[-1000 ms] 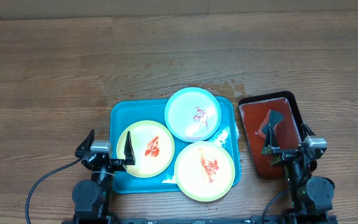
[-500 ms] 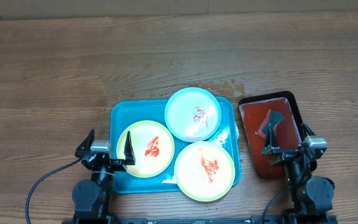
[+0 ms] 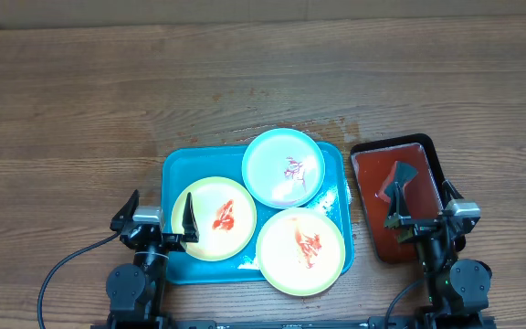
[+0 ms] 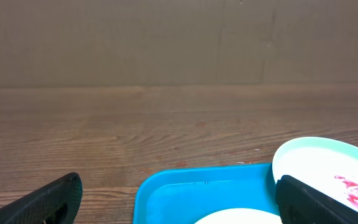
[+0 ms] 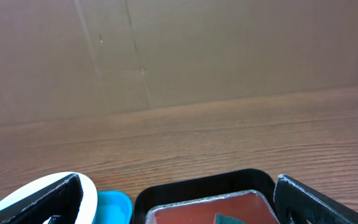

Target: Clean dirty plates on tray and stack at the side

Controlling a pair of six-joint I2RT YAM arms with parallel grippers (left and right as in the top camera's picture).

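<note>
The turquoise tray [image 3: 179, 166] lies at the table's front middle and holds three plates with red sauce smears. A pale yellow plate [image 3: 214, 218] is at its left, a pale blue-white plate [image 3: 284, 167] at its back, and a second pale yellow plate [image 3: 301, 252] at its front right. My left gripper [image 3: 161, 217] is open and empty at the tray's left edge, over the left yellow plate. My right gripper [image 3: 420, 206] is open and empty over the small red tray. The left wrist view shows the tray's corner [image 4: 166, 193] and the blue-white plate [image 4: 328, 165].
A black-rimmed red tray [image 3: 373, 160] stands right of the turquoise tray, with a dark green sponge [image 3: 400, 175] in it. The right wrist view shows its rim [image 5: 204, 185]. Wet spots mark the wood behind the trays. A cardboard wall stands at the back.
</note>
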